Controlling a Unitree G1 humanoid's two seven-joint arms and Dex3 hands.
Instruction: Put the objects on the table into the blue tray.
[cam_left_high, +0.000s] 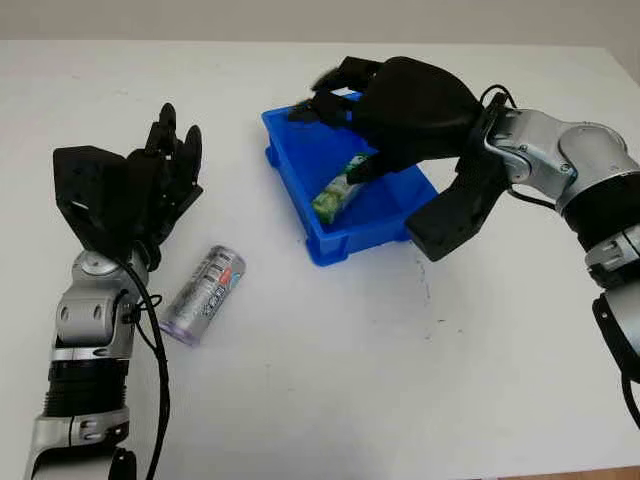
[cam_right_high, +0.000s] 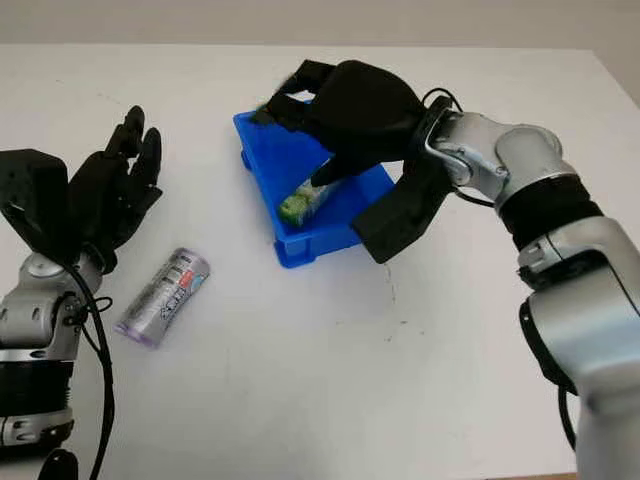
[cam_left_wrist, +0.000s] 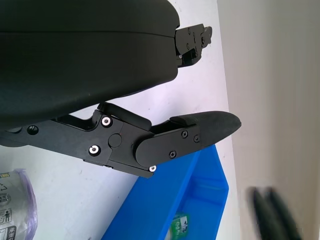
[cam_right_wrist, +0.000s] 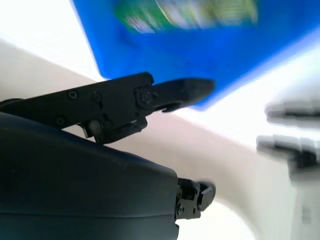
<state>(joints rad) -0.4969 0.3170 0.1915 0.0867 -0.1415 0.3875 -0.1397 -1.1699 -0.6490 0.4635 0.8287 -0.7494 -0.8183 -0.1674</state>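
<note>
The blue tray (cam_left_high: 352, 244) stands at the table's middle back. A green packet (cam_left_high: 335, 194) lies tilted inside it against the near wall. My right hand (cam_left_high: 335, 140) hovers over the tray, open, with its thumb tip close above the packet's far end. In the right wrist view the packet (cam_right_wrist: 190, 12) is blurred on the tray floor, apart from the fingers (cam_right_wrist: 180, 92). A silver and purple can (cam_left_high: 205, 294) lies on its side on the table at the left. My left hand (cam_left_high: 170, 165) is raised just behind and left of the can, open and holding nothing.
The white table stretches bare in front of the tray and to the right. The right forearm (cam_left_high: 560, 160) reaches in over the table's right side. The left wrist view catches the tray's corner (cam_left_wrist: 165, 200) and the can's end (cam_left_wrist: 15, 210).
</note>
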